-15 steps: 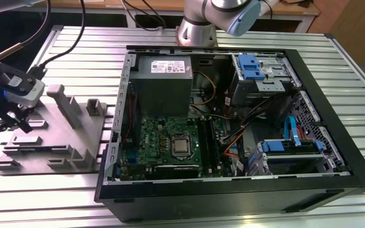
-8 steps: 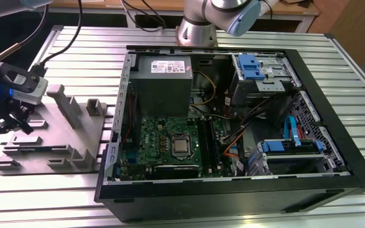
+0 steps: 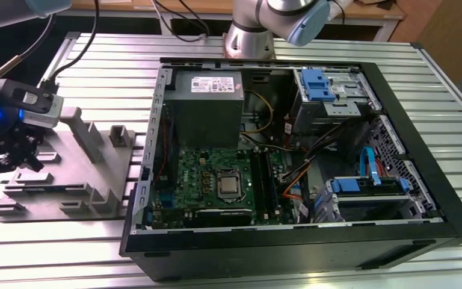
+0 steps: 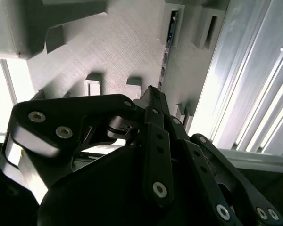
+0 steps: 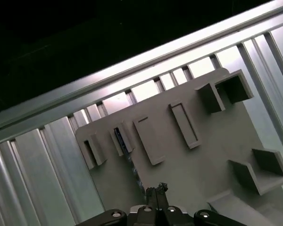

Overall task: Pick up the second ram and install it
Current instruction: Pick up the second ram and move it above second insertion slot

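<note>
Task barely begun: the second ram [image 4: 166, 52] [image 5: 122, 142] is not yet lifted and not yet installed. My gripper [image 3: 18, 158] hangs over the grey fixture tray [image 3: 70, 180], which lies on the worktop [image 3: 118, 54] just beside the computer case [image 3: 295, 238], on the exterior view's left of it. In both wrist views the ram stands on edge in a tray slot, one end near my tips. Jaws clenched shut on nothing. Inside the case: power supply [image 3: 207, 102], green motherboard [image 3: 203, 174], black memory slots [image 3: 261, 180]; whether these are filled, cannot tell.
</note>
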Controlling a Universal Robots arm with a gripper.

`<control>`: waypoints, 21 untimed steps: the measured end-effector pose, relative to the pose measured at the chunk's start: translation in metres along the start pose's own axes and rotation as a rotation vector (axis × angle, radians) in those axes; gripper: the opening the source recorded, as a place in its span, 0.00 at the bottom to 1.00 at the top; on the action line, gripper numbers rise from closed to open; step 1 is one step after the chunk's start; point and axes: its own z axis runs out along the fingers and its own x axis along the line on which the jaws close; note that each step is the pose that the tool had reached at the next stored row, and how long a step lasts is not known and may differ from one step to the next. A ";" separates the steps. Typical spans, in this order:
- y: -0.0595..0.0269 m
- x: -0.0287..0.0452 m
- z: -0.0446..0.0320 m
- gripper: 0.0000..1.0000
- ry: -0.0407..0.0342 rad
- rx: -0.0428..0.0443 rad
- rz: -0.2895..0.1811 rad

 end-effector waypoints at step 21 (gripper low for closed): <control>-0.0005 0.0003 0.0122 0.10 0.0168 -0.0094 -0.381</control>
